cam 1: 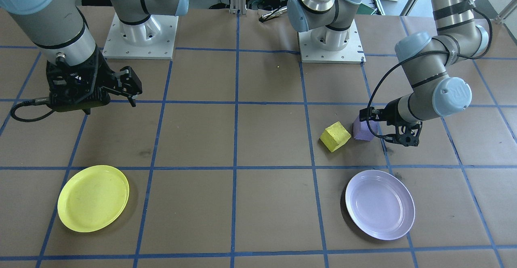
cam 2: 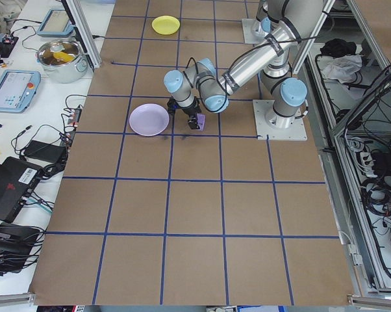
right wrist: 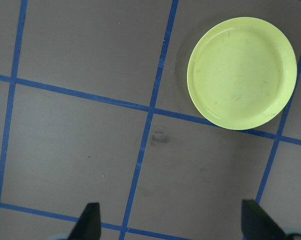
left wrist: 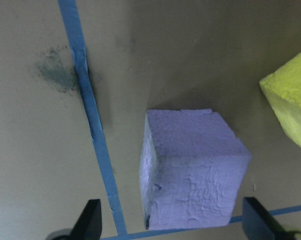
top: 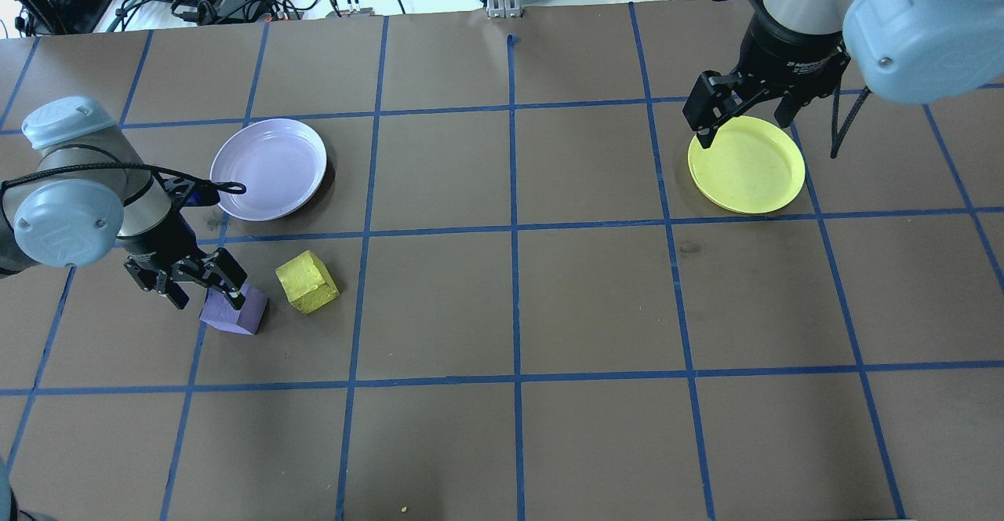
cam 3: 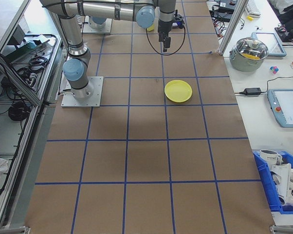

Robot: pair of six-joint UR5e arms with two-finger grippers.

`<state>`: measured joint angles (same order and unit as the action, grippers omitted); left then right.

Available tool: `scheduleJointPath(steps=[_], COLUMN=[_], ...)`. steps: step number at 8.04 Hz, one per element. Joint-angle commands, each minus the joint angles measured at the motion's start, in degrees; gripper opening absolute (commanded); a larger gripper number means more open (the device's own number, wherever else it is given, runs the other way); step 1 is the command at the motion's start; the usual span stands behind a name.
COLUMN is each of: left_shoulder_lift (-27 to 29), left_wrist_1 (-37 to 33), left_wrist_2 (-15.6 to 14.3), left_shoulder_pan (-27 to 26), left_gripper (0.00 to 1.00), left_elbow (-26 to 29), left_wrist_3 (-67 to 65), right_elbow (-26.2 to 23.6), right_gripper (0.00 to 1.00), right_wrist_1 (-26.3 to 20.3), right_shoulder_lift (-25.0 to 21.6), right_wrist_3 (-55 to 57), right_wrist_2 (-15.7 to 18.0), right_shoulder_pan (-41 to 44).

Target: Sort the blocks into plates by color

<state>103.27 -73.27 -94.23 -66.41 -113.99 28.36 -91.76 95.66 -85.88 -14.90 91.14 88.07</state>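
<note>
The left tool (top: 200, 289) hangs spread wide over the rough-faced purple foam cube (top: 233, 310), partly hiding it overhead. The yellow cube (top: 307, 282) sits just beside it, cut off in the wrist view. The right tool (top: 741, 117), also wide, hovers above the yellow plate (top: 749, 172); the lavender plate (top: 268, 168) lies bare on the brown taped surface (top: 518, 301).

"HOME"-like lettering on white mug (cam 3: 270, 157)

left gripper (cam 1: 387, 128): we see it low at the purple block (cam 1: 364, 129), touching or nearly so; finger spread unclear
yellow block (cam 1: 335, 136): just beside purple, tilted
lavender plate (cam 1: 379, 204): near the blocks
right gripper (cam 1: 130, 86): raised, well apart from the yellow plate (cam 1: 93, 197)
</note>
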Motion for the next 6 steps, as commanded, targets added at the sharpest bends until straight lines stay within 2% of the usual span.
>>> scheduleJointPath(steps=[1, 4, 6], left_shoulder_lift=[0.4, 1.5, 1.9], left_wrist_1=[-0.2, -0.1, 0.0], left_wrist_2=[2.4, 2.0, 1.8], left_shoulder_pan=[0.0, 0.0, -0.6], left_gripper=[1.00, 1.00, 0.72], left_elbow=[-1.1, -1.2, -1.1], left_wrist_3=[0.1, 0.2, 2.7], right_elbow=[-0.1, -0.1, -0.1], right_gripper=[1.00, 1.00, 1.00], right_wrist_1=[0.0, -0.1, -0.1], right_shoulder_lift=[0.0, 0.1, 0.1], right_wrist_3=[0.1, 0.0, 0.1], right_wrist_2=[0.0, 0.0, 0.0], right_shoulder_pan=[0.0, 0.0, 0.0])
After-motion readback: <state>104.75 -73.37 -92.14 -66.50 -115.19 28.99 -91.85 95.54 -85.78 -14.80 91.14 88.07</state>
